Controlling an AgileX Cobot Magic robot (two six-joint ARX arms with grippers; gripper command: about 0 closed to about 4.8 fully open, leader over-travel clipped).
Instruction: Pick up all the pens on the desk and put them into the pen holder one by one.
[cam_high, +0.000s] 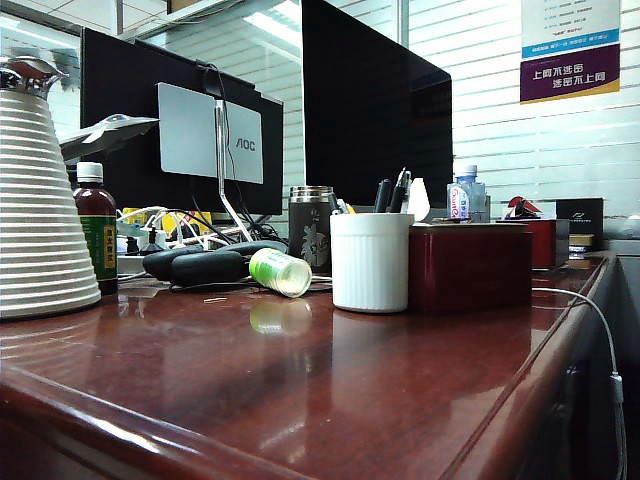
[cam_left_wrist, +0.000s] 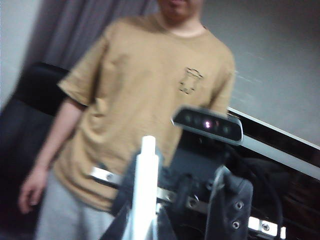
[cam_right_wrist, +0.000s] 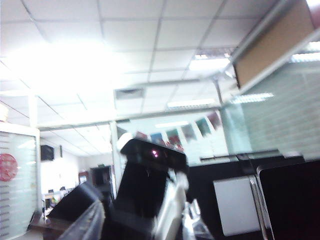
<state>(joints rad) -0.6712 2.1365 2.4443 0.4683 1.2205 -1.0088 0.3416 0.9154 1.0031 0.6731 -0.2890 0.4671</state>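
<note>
The white ribbed pen holder (cam_high: 370, 262) stands on the reddish-brown desk (cam_high: 300, 380), and two dark pens (cam_high: 400, 190) stick out of its top. Neither gripper shows in the exterior view. In the left wrist view my left gripper (cam_left_wrist: 144, 220) points sideways and is shut on an upright white pen (cam_left_wrist: 146, 175), its dark fingers (cam_left_wrist: 122, 210) tight against the pen. Facing it is the right arm, with its wrist camera (cam_left_wrist: 207, 124). In the blurred right wrist view my right gripper (cam_right_wrist: 142, 210) stands open. The left arm's black body (cam_right_wrist: 140, 185) is in front of it.
A dark red box (cam_high: 470, 265) touches the holder's right side. A green-labelled bottle (cam_high: 280, 272) lies to the holder's left, near black cases (cam_high: 195, 265). A big white ribbed jug (cam_high: 40, 220) and a brown bottle (cam_high: 97, 235) stand far left. Monitors (cam_high: 375, 100) are behind. A person (cam_left_wrist: 145, 85) stands near the arms.
</note>
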